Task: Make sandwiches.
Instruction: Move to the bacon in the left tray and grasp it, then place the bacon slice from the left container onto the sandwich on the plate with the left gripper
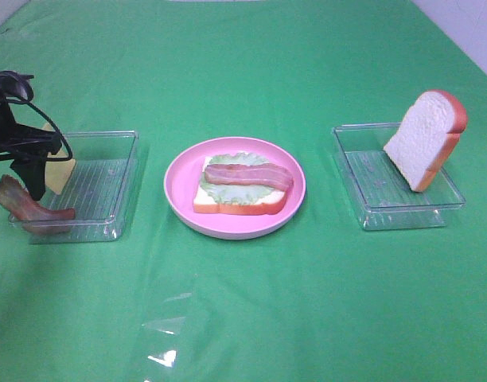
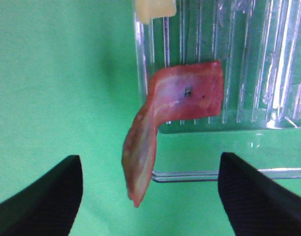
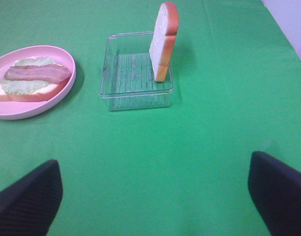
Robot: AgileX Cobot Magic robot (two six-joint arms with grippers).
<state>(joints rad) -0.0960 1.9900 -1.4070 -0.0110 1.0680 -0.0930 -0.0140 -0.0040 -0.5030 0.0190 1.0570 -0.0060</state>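
On the pink plate lies an open sandwich stack: a bread slice, pale lettuce and one bacon strip; the stack also shows in the right wrist view. A second bacon strip lies half in the left clear tray and droops over its wall. My left gripper is partly open and closing on this strip. Yellow cheese lies in that tray. A second bread slice leans upright in the right tray. My right gripper is open and empty, well short of that tray.
Everything stands on a green cloth. A patch of shiny clear film lies on the cloth near the front. The right tray holds nothing but the bread slice.
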